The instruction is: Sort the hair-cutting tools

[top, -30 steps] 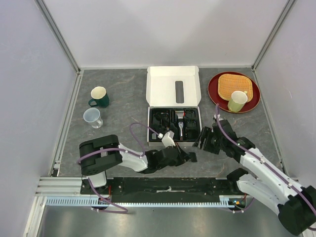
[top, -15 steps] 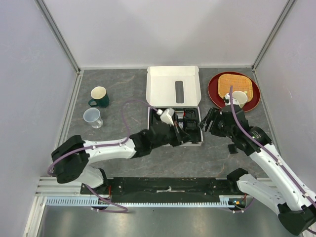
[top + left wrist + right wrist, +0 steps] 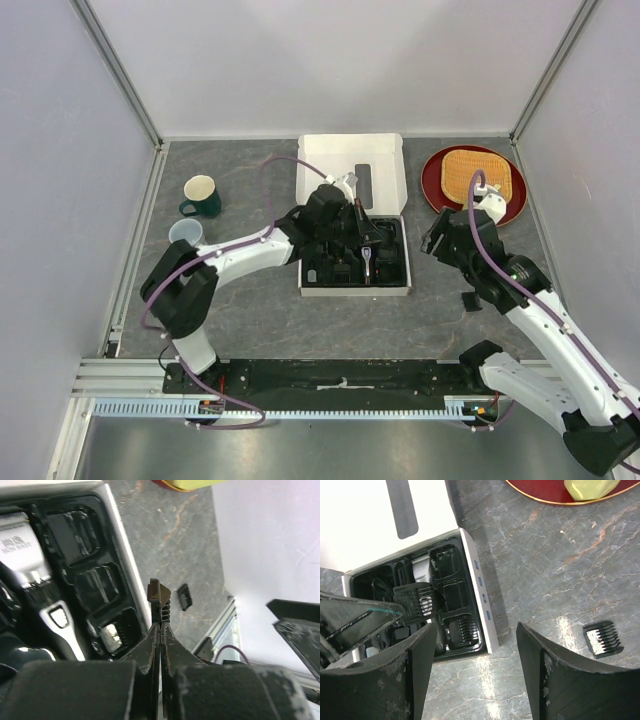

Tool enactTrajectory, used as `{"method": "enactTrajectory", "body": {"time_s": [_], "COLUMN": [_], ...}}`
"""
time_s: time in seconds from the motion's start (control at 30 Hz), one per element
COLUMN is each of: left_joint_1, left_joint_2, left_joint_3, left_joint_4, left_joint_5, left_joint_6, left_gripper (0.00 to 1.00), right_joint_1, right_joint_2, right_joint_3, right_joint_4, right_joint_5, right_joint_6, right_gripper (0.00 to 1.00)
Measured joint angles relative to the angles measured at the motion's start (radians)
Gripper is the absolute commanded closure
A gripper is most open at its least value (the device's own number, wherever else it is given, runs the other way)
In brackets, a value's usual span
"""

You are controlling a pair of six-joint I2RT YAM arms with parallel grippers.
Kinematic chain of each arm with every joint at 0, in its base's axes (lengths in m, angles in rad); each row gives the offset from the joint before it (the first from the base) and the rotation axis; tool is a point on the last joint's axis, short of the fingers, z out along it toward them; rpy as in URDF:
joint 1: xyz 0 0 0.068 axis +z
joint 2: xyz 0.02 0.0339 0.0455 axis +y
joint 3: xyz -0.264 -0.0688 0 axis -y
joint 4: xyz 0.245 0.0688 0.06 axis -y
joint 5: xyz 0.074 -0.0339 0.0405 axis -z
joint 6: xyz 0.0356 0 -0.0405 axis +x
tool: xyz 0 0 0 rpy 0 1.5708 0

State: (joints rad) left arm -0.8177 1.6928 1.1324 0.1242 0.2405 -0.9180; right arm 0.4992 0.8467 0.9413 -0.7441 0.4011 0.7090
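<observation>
My left gripper is shut on a black comb guard and holds it just above the black tray of the white box. That held guard sticks out past the pressed-together fingertips. The clipper with its silver head lies in the tray, among several comb guards sitting in pockets. Another comb guard lies loose on the table, right of the box. My right gripper hangs open and empty over the table by the box's right edge.
A red plate at the back right carries a woven mat and a yellow-green cup. At the left stand a green mug and a clear cup. Walls close in the table on three sides.
My left arm has swung from the table's front edge up over the tray, carrying the comb guard. My right gripper has lifted and moved back, away from the loose guard.
</observation>
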Motion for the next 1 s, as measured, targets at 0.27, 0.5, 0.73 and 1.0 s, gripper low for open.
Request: {"method": "enactTrajectory", "body": {"time_s": [0.27,0.5,0.73,1.0], "left_joint_1": [0.056,0.071,0.072,0.072], "left_joint_2": [0.136,0.201,0.248,0.279], "left_joint_3": [0.084,0.105,0.122,0.13], "left_joint_4": [-0.09,-0.095,-0.076,-0.034], "left_joint_5": [0.091,0.158,0.198,0.208], "left_joint_6": [0.07,0.083,0.078,0.043], "left_gripper": [0.98,0.98,0.98,0.98], "right_joint_1": [0.0,0.0,0.0,-0.002], "right_joint_2": [0.055,0.087,0.103,0.115], "right_joint_3": [0.0,-0.002,-0.012,-0.04], "right_joint_4": [0.004,0.023,0.045,0.056], "right_joint_5": [0.045,0.048,0.045,0.03], "right_joint_6": [-0.007,-0.006,-0.007,-0.006], "right_gripper": [0.27,0.27,0.27,0.27]}}
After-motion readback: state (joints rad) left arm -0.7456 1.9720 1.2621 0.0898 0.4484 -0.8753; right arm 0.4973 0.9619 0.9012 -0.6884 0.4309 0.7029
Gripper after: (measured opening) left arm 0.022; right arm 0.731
